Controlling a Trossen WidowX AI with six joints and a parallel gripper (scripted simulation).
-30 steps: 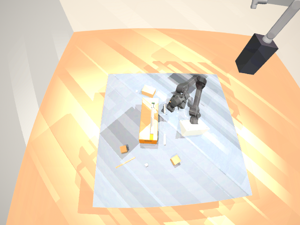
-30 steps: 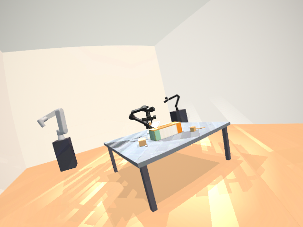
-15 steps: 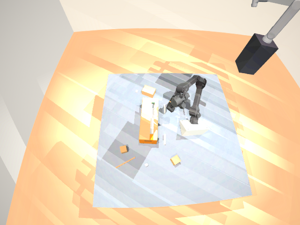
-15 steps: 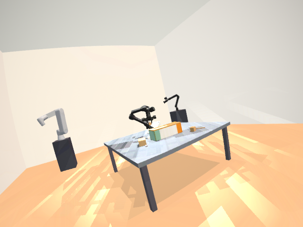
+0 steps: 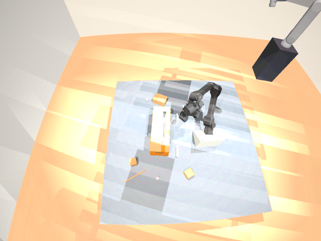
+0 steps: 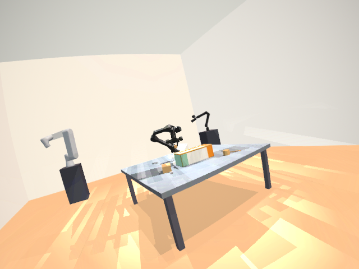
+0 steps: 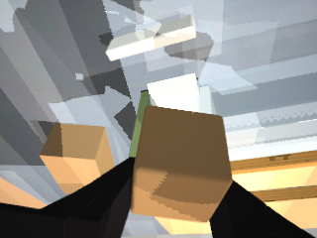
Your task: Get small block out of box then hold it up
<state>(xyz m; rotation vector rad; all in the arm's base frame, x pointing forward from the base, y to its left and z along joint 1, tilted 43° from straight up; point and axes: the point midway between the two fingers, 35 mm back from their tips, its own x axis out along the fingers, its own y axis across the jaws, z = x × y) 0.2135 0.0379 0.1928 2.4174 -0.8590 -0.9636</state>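
Observation:
A small orange-brown block (image 7: 180, 144) (image 6: 175, 146) is held between the dark fingers of my gripper (image 7: 172, 171) (image 6: 175, 144), which is shut on it. In the top view the arm's hand hangs to the right of the box (image 5: 156, 124) (image 6: 198, 156) near its green end, and the fingers are mostly hidden there. The block is up in the air, off the table (image 5: 220, 187) (image 6: 145, 185), outside the box. The box stands upright, with a green end and an orange end. How far the block is from the box is hard to tell.
A larger orange block (image 5: 159, 99) (image 6: 166, 167) (image 7: 74, 144) lies beyond the green end. White strips (image 5: 177, 118) (image 5: 176, 151) lie right of the box. An orange cube (image 5: 133, 161), a stick (image 5: 135, 175) and a yellow cube (image 5: 188, 172) lie beyond the orange end.

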